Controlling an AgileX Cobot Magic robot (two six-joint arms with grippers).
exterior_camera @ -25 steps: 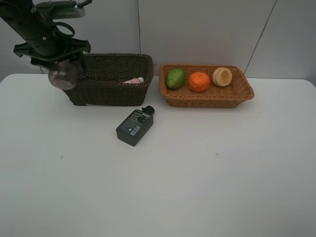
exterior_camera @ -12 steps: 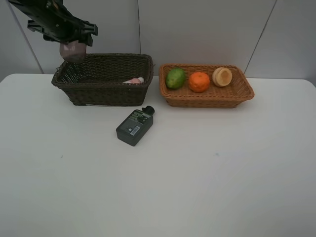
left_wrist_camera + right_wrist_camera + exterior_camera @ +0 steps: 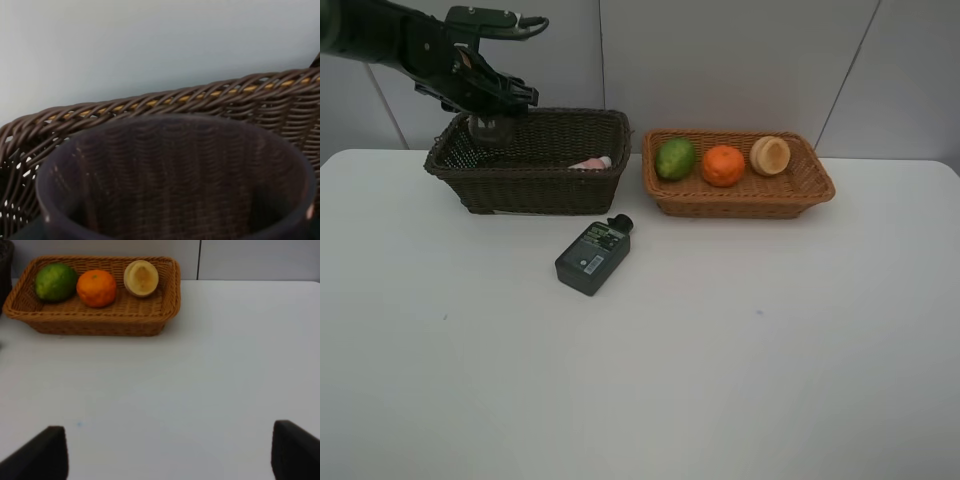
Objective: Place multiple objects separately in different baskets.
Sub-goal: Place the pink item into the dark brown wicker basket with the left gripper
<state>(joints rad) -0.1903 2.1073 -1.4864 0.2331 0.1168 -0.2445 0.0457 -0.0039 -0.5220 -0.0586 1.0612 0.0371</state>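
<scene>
Treat the sorting as well advanced but not finished. Confirm that the orange-tan basket (image 3: 745, 205) already holds three items side by side: the green fruit (image 3: 675, 158), the orange (image 3: 724, 165) and the pale round fruit (image 3: 770, 155). Confirm that the pink bottle (image 3: 592, 162) lies inside the dark brown basket (image 3: 545, 185), toward the end nearer the other basket. Note that the left gripper (image 3: 488, 118) is clamped on the purple cup (image 3: 490, 131) and holds it over the far end of the dark brown basket, at about rim height. In the left wrist view the cup's mouth fills the frame with the woven wall right behind it, so judge the cup as positioned for release but not yet set down. Note that the right gripper (image 3: 167, 452) hangs over bare table (image 3: 720, 350) with its jaws spread wide and nothing between them. One item remains untouched: the flat dark-green bottle (image 3: 593, 256) lies on the table just in front of the dark brown basket. Expect two steps to remain: releasing the cup, then basketing this bottle.
</scene>
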